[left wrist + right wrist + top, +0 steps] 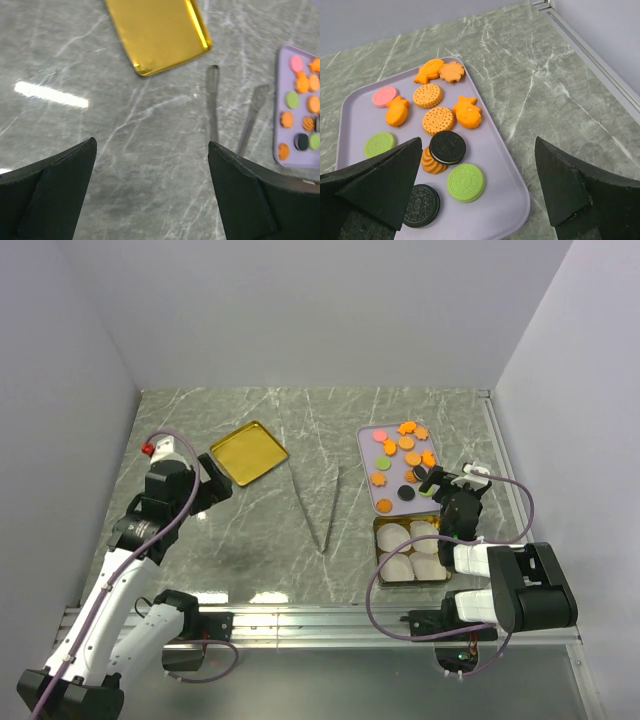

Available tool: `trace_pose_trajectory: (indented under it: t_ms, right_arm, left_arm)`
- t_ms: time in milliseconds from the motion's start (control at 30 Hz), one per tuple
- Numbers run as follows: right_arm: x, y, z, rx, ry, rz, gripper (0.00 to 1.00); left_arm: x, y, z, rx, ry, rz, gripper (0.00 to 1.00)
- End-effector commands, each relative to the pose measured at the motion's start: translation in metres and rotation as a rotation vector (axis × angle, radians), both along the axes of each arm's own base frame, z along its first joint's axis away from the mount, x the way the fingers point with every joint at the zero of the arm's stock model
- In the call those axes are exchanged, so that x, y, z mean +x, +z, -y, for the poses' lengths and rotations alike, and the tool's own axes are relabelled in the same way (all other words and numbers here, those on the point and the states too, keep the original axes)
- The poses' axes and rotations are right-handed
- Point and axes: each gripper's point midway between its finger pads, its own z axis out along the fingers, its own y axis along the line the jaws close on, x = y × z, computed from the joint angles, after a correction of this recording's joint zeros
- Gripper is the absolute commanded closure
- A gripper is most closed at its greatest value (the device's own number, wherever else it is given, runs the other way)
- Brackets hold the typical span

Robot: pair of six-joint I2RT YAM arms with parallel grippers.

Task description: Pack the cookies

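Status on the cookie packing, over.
Left hand open, empty. Right hand open, above cookies on purple tray. Paper cups in tin unfilled. Tongs mid-table, clear of both.

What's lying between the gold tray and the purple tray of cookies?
A pair of metal tongs, splayed in a V, touching neither the gold tray nor the purple tray holding the cookies. The top view shows it best.

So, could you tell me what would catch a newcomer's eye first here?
The bright cookies, mostly orange, are scattered on a lilac tray at the right. Next comes the shiny gold tray at the left, then a tin of white paper cups just nearer than the cookies.
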Motion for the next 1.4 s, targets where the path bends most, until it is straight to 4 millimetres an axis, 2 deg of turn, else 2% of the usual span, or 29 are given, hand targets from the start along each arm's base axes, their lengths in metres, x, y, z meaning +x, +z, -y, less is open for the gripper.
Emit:
trace_pose_trajectory:
  t_ms: [0, 133, 333, 367, 400, 467, 500, 533, 567, 600, 633, 667, 700, 733, 800, 833, 867, 900, 967, 1033, 1067, 1100, 1133, 1167, 1200, 1267, 1300, 1333, 1367]
  right_arm:
    - [0.008, 0.027, 0.001, 0.002, -0.014, 0.087, 0.00]
    - [0.008, 0.027, 0.001, 0.001, -0.016, 0.088, 0.00]
    - [0.009, 0.027, 0.000, 0.004, -0.011, 0.085, 0.00]
    - [0.009, 0.026, 0.000, 0.005, -0.010, 0.083, 0.00]
    - [0.009, 0.032, 0.000, 0.003, -0.008, 0.099, 0.00]
    - [0.010, 0.030, 0.001, 0.004, -0.020, 0.060, 0.00]
    - [0.021, 0.048, 0.006, 0.017, -0.059, 0.069, 0.00]
    - [0.017, 0.027, 0.008, 0.020, -0.077, -0.085, 0.00]
    - [0.034, 0.057, 0.005, 0.043, -0.072, -0.071, 0.00]
    - [0.037, 0.060, -0.004, 0.037, -0.021, -0.118, 0.00]
    - [0.029, 0.046, -0.010, 0.026, 0.013, -0.237, 0.00]
    - [0.028, 0.054, -0.014, 0.075, 0.014, -0.245, 0.00]
    - [0.030, 0.075, -0.019, 0.111, 0.031, -0.223, 0.00]
    - [0.017, 0.081, -0.029, 0.147, 0.079, -0.252, 0.00]
    - [0.008, 0.113, -0.041, 0.288, 0.100, -0.186, 0.00]
    - [-0.003, 0.105, -0.045, 0.355, 0.093, -0.237, 0.00]
    - [-0.007, 0.108, -0.049, 0.493, 0.063, -0.238, 0.00]
    - [-0.010, 0.108, -0.059, 0.530, 0.109, -0.259, 0.00]
    - [-0.019, 0.109, -0.095, 0.592, 0.239, -0.336, 0.00]
    - [-0.030, 0.102, -0.120, 0.556, 0.278, -0.424, 0.00]
    - [-0.028, 0.116, -0.125, 0.491, 0.279, -0.404, 0.00]
    - [-0.036, 0.111, -0.158, 0.438, 0.358, -0.457, 0.00]
    - [-0.047, 0.101, -0.167, 0.407, 0.375, -0.539, 0.00]
    - [-0.049, 0.110, -0.182, 0.416, 0.428, -0.572, 0.00]
    - [-0.059, 0.086, -0.196, 0.389, 0.440, -0.697, 0.02]
    - [-0.064, 0.083, -0.213, 0.359, 0.459, -0.754, 0.02]
    - [-0.064, 0.071, -0.219, 0.316, 0.451, -0.789, 0.02]
    - [-0.075, 0.064, -0.232, 0.264, 0.481, -0.829, 0.02]
    - [-0.075, 0.066, -0.239, 0.245, 0.497, -0.837, 0.02]
  left_arm:
    - [-0.006, -0.003, -0.023, 0.042, 0.132, -0.035, 0.01]
    - [-0.010, 0.002, -0.027, 0.046, 0.162, -0.042, 0.00]
    - [-0.007, 0.004, -0.007, 0.041, 0.050, -0.061, 0.00]
    - [-0.005, 0.009, -0.005, 0.037, 0.041, -0.057, 0.01]
    - [-0.002, 0.007, -0.003, 0.056, 0.019, -0.075, 0.01]
    - [-0.003, 0.006, 0.004, 0.062, -0.033, -0.106, 0.01]
    - [-0.002, 0.000, 0.006, 0.070, -0.050, -0.130, 0.01]
    - [-0.001, -0.001, 0.009, 0.069, -0.067, -0.137, 0.01]
    - [-0.002, -0.004, 0.017, 0.049, -0.112, -0.144, 0.01]
    - [-0.002, -0.005, 0.020, 0.044, -0.132, -0.143, 0.01]
    - [-0.003, -0.006, 0.024, 0.035, -0.149, -0.140, 0.01]
    - [-0.004, -0.006, 0.027, 0.025, -0.167, -0.136, 0.01]
    - [-0.004, -0.002, 0.027, 0.020, -0.165, -0.115, 0.01]
    - [-0.005, 0.002, 0.025, 0.020, -0.156, -0.101, 0.01]
    - [-0.007, 0.009, 0.017, 0.020, -0.114, -0.064, 0.01]
    - [-0.008, 0.012, 0.016, 0.018, -0.106, -0.047, 0.01]
    - [-0.010, 0.013, 0.014, 0.018, -0.096, -0.036, 0.01]
    - [-0.011, 0.019, 0.012, 0.011, -0.085, -0.007, 0.01]
    - [-0.012, 0.021, 0.011, 0.008, -0.080, 0.007, 0.01]
    - [-0.012, 0.021, 0.011, 0.006, -0.081, 0.005, 0.01]
    - [-0.012, 0.020, 0.011, 0.007, -0.080, -0.001, 0.00]
    - [-0.011, 0.018, 0.011, 0.010, -0.081, -0.009, 0.01]
    - [-0.012, 0.017, 0.012, 0.010, -0.082, -0.020, 0.01]
    - [-0.011, 0.016, 0.012, 0.013, -0.082, -0.025, 0.01]
    - [-0.011, 0.015, 0.012, 0.012, -0.081, -0.026, 0.01]
    - [-0.012, 0.013, 0.008, 0.017, -0.058, -0.032, 0.01]
    - [-0.013, 0.014, 0.006, 0.009, -0.045, -0.028, 0.01]
    - [-0.013, 0.015, 0.004, 0.012, -0.034, -0.025, 0.01]
    - [-0.014, 0.017, 0.003, 0.011, -0.030, -0.017, 0.01]
